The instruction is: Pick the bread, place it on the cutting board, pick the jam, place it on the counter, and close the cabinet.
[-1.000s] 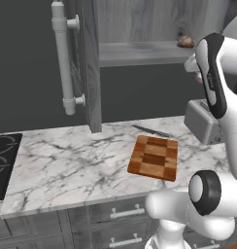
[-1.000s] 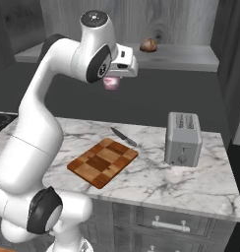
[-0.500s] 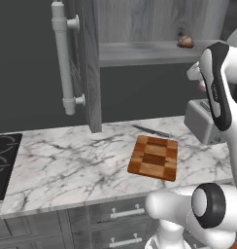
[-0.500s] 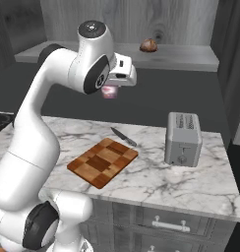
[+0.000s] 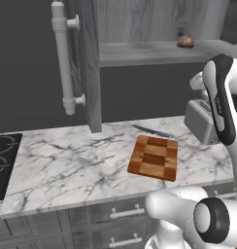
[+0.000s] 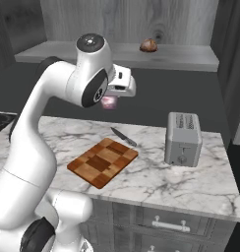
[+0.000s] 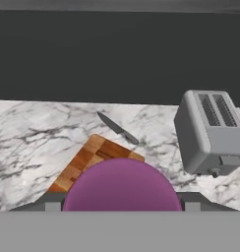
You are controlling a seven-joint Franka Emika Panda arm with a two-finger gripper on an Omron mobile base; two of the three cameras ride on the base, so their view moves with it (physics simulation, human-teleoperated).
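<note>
Looking from the left base view, the cabinet (image 5: 86,68) stands with its door swung out edge-on, bar handle (image 5: 63,58) facing the camera, which leaves the shelf reachable; the bread (image 5: 186,42) sits on that shelf, so it has not been moved to the cutting board (image 5: 154,157) below on the counter (image 5: 62,165).

In the right base view, the gripper (image 6: 111,102) hangs above the counter, between the shelf and the board, clamped on the jam (image 6: 110,102); carrying it high keeps it clear of the knife (image 6: 123,137) and toaster (image 6: 183,139) until a bare patch of marble is chosen.

The hand view looks down over the jar's pink-purple body (image 7: 122,186), which sits close between the fingers, with the board's corner, the knife and the toaster beyond it.
</note>
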